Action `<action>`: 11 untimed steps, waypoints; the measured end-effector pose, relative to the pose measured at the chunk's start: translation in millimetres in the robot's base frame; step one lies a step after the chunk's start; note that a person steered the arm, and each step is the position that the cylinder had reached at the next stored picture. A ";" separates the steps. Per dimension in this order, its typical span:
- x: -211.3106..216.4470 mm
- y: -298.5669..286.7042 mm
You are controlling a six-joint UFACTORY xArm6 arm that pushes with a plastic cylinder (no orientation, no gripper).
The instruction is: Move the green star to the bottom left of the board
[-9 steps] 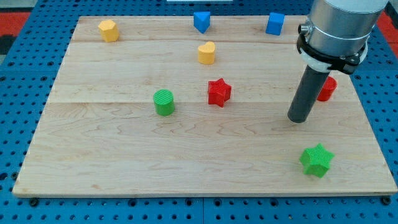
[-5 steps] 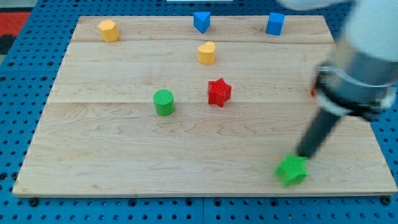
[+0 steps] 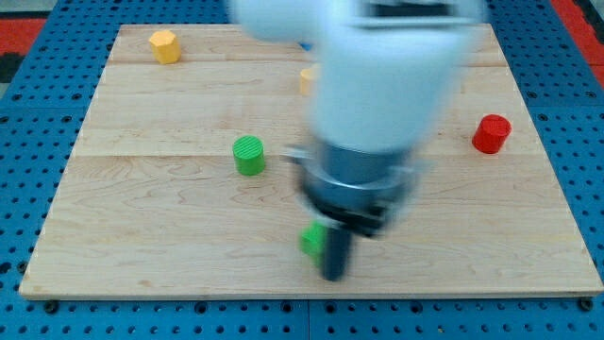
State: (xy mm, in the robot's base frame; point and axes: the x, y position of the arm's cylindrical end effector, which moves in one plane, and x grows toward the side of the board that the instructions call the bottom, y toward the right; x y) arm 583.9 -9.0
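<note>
The green star (image 3: 312, 242) lies near the board's bottom edge, about mid-width, partly hidden and blurred by the arm. My tip (image 3: 333, 277) is just to its right and slightly below, touching or nearly touching it. The arm is motion-blurred and covers the board's middle and upper centre.
A green cylinder (image 3: 249, 155) stands left of centre. A yellow block (image 3: 164, 45) sits at the top left, a red cylinder (image 3: 491, 133) at the right. A second yellow block (image 3: 306, 77) peeks out beside the arm. The wooden board (image 3: 142, 236) rests on a blue pegboard.
My tip swept from the right side down and leftward. The green star slid left along the bottom edge from the bottom right to about mid-width. The arm now hides the red star and blue blocks.
</note>
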 end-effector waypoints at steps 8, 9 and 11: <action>-35.5 -164.0; -49.5 -198.4; -89.8 -164.1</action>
State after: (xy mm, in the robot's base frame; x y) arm 494.0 -173.1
